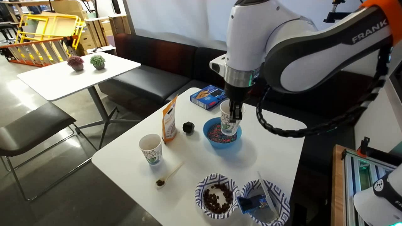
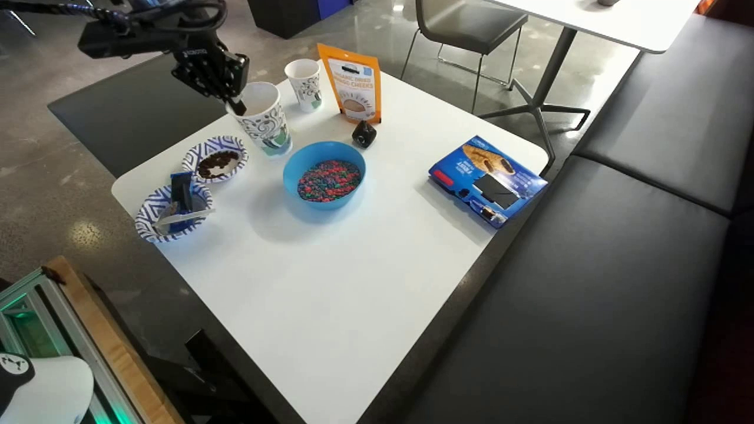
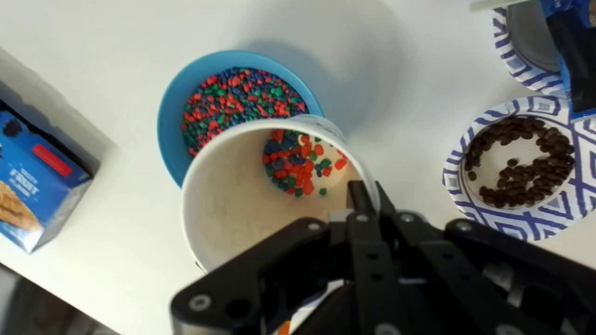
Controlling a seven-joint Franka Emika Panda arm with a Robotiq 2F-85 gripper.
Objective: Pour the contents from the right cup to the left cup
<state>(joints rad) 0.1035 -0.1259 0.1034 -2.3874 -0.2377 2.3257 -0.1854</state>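
Observation:
The right cup, white paper with dark swirls and greenish print, is held in the air in both exterior views (image 1: 226, 126) (image 2: 270, 128). It looks close to upright. In the wrist view its open mouth (image 3: 223, 204) shows red, green and dark blue pieces (image 3: 298, 170) at the bottom. My gripper (image 1: 235, 116) is shut on its rim, one finger inside and one outside, also in the wrist view (image 3: 368, 188). The left cup, with similar print, stands upright on the table in both exterior views (image 1: 153, 154) (image 2: 307, 89). Its inside bottom is hidden. It is out of the wrist view.
A blue bowl (image 1: 216, 144) of coloured pieces sits near the held cup. An orange pouch (image 1: 169, 124) and black object (image 1: 188, 127) stand by the left cup. Also there: a spoon (image 1: 172, 172), patterned bowls (image 1: 201, 185) (image 1: 284, 201) and a blue box (image 2: 489, 176).

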